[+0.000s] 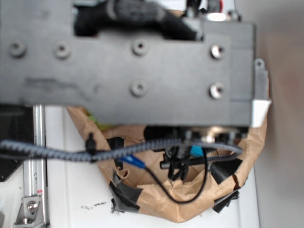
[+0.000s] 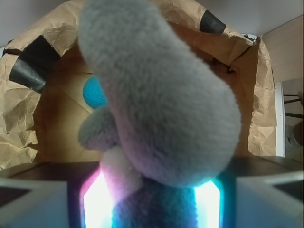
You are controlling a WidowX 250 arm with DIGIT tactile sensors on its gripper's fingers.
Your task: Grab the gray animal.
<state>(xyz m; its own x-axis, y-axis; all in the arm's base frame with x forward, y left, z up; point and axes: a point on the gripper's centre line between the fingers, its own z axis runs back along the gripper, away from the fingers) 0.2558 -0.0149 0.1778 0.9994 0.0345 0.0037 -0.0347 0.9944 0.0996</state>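
The small gray plush bunny (image 2: 161,95), soft and fuzzy with a paler patch low on its left side, fills the wrist view, pressed up close to the lens and rising from between the two pale fingers (image 2: 33,202) at the bottom corners, where coloured light glows behind it. That placement suggests the gripper (image 2: 152,209) is clenched on the toy's lower body, though the contact itself is hidden by the plush, so this is a judgement rather than something plainly seen. Behind the bunny lies a crumpled brown paper bin (image 2: 28,118) patched with black tape, and a round blue ball (image 2: 94,92) rests on its floor, partly hidden by the toy. In the exterior view the dark robot arm housing (image 1: 128,61) blocks nearly everything; only the bin's paper rim (image 1: 190,209), a coiled gray cable (image 1: 47,152) and the white worktop (image 1: 85,190) show, and the bunny cannot be made out there. To finish the grab well, keep the squeeze steady, since soft plush compresses and can slip, and lift straight up, clear of the paper walls and the ball, without swinging the long body sideways.
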